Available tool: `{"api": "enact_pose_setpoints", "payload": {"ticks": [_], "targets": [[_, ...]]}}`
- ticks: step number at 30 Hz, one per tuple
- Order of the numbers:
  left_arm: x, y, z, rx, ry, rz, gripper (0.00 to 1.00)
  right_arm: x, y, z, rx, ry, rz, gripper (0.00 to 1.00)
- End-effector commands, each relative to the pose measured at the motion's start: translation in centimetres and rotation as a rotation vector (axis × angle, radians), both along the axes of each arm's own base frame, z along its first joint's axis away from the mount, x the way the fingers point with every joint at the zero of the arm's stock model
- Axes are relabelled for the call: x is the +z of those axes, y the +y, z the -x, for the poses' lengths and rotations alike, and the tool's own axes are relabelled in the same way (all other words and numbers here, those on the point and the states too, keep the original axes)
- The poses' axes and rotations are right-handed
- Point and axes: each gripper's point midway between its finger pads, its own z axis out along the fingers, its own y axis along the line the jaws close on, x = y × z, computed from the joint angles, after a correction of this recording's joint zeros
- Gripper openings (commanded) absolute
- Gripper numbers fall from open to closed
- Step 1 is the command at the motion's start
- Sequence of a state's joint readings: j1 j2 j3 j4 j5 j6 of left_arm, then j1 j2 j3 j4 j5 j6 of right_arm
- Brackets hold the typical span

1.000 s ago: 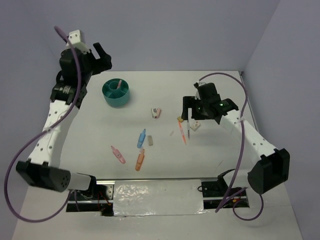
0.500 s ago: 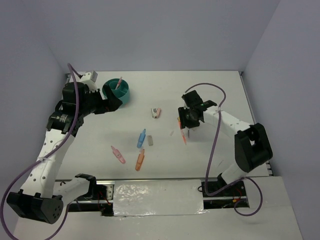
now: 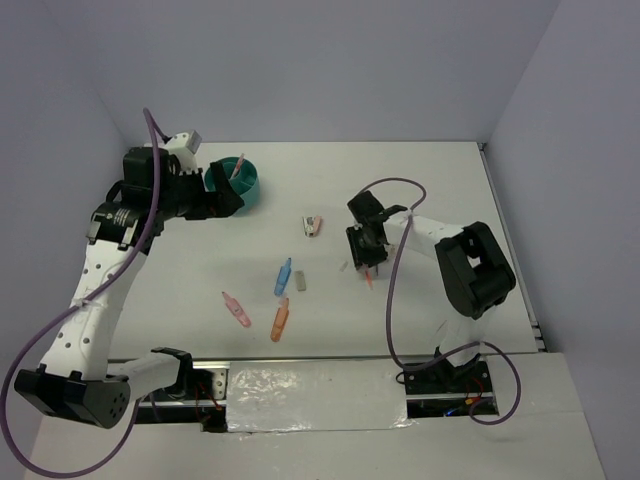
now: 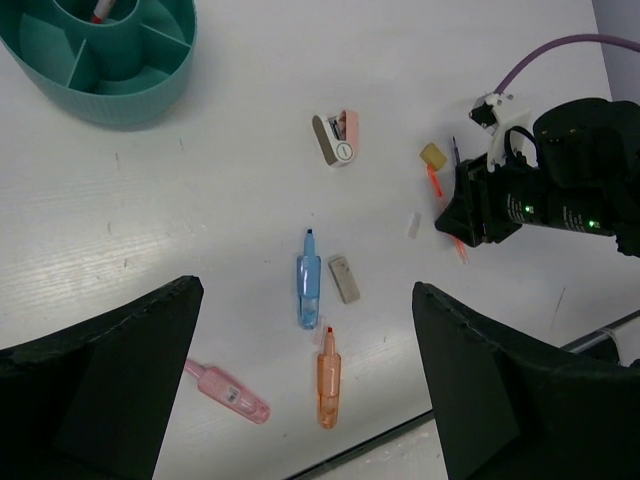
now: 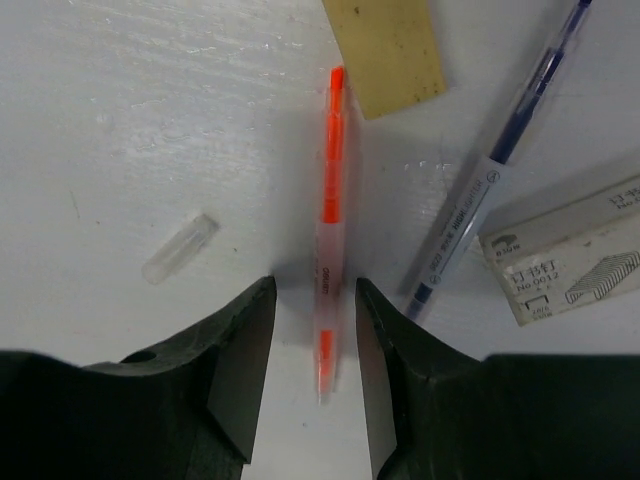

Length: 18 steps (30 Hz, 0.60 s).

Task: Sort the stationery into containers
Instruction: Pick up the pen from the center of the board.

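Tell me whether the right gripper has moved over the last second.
Yes. In the top view the right gripper has shifted left, closer to the pink stapler, and now straddles the orange pen.

White links (image 3: 100,270), black joints (image 3: 475,265) and looping purple cables (image 4: 560,47); the left gripper (image 4: 307,290) and right gripper (image 5: 313,285) are black.

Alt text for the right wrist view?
The right gripper has its jaws open on either side of a thin orange pen lying on the white table. A tan eraser sits by the pen's far tip; to the right lie a slanted dark blue pen and a staple box, and a clear cap lies to the left.
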<state>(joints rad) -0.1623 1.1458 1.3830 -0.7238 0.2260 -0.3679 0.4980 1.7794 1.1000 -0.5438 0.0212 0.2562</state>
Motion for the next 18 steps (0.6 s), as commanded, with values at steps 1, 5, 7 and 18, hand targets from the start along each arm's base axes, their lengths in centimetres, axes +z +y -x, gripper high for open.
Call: {"api": "enact_pose_setpoints", "payload": {"ticks": [1, 5, 7, 18], "targets": [[0.2, -0.7, 0.9, -0.047, -0.006, 0.014, 0.99, -0.4, 1.1, -1.3, 0.005, -0.048, -0.001, 0.45], [-0.2, -0.4, 1.0, -0.039, 0.007, 0.004, 0.99, -1.7, 1.4, -0.8, 0.007, -0.029, 0.003, 0.31], [-0.3, -0.1, 0.8, -0.02, 0.017, -0.01, 0.99, -1.5, 1.5, -0.5, 0.005, -0.039, 0.015, 0.18], [-5.8, -8.9, -0.9, -0.049, 0.202, -0.149, 0.98, 14.4, -0.1, 0.4, -0.206, -0.279, -0.186, 0.0]]}}
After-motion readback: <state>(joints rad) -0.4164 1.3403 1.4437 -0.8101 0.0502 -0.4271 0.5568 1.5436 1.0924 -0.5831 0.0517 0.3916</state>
